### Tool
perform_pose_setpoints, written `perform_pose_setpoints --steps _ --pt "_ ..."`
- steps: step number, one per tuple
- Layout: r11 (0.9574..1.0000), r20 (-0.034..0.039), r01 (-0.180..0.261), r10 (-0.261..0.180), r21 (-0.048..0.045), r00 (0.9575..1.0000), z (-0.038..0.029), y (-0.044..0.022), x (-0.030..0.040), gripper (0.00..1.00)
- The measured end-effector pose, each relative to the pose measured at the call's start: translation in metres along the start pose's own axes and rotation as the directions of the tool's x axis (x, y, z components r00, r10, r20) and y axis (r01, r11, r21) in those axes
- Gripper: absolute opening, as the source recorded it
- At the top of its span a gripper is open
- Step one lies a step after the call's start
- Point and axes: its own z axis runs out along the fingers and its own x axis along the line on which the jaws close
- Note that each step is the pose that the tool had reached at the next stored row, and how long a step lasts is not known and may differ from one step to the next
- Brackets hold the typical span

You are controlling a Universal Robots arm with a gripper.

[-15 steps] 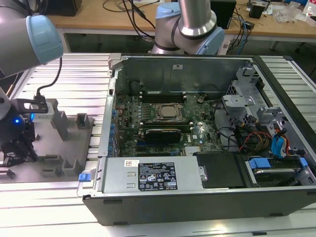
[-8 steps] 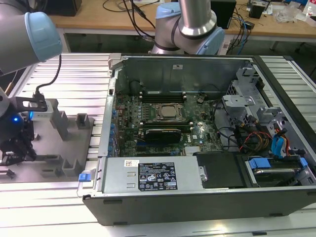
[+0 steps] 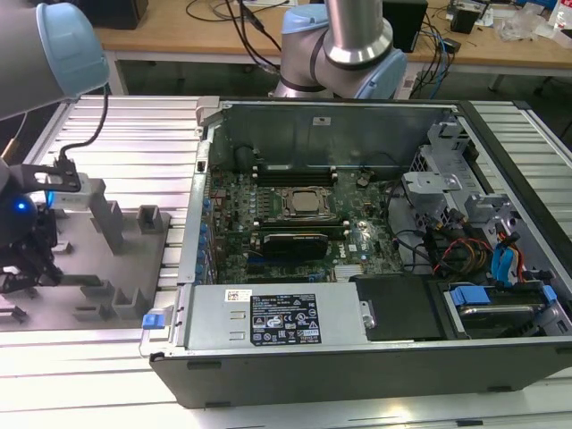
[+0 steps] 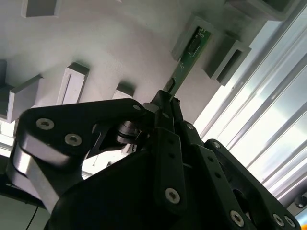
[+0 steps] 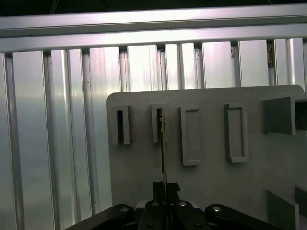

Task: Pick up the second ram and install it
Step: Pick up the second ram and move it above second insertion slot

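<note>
The second ram [image 4: 189, 55] is a narrow green stick with dark chips. Its far end is just above a slotted holder [image 4: 188, 29] on the grey fixture plate [image 5: 211, 191]. In the first wrist view the second ram [image 5: 163, 143] shows edge-on, running from above a slot to my fingers. My gripper [image 4: 165, 106] is shut on its near end, and the pinch also shows in the first wrist view, gripper [image 5: 165, 188]. In the exterior view my gripper [image 3: 31, 264] hangs over the fixture plate [image 3: 116, 295] at that view's left, apart from the open computer case [image 3: 357, 357].
The motherboard [image 3: 357, 237] lies inside the case, with a CPU socket [image 3: 299, 204], a power supply [image 3: 277, 315] along the front and cables [image 3: 465, 250] at the exterior view's right. Several upright slotted holders [image 3: 112, 223] stand on the fixture plate. Ribbed aluminium table [image 5: 57, 143] surrounds it.
</note>
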Motion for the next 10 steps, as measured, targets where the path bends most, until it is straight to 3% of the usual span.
perform_pose_setpoints --steps 10 --pt "1.0000 0.0000 0.000 0.000 0.0000 1.0000 -0.0175 0.0001 -0.0007 0.13"
